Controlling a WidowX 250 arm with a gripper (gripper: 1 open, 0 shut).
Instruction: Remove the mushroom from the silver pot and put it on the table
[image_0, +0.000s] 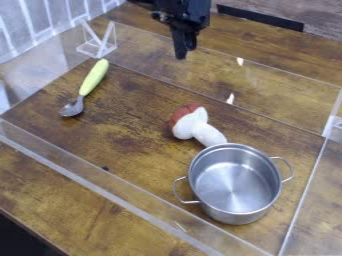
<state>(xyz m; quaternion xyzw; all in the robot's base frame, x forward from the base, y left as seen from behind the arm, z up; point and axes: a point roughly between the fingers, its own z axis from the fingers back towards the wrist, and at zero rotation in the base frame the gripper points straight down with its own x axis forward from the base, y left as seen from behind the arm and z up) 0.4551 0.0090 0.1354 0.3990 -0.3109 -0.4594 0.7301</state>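
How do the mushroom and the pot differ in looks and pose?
The mushroom is red-brown and white, while the pot is shiny silver. The mushroom is solid; the pot is hollow and open on top. The mushroom lies on its side, but the pot stands upright. Both rest on the table.

no readable text, no visible labels

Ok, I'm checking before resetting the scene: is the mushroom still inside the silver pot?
No, the mushroom lies on the table, outside the silver pot.
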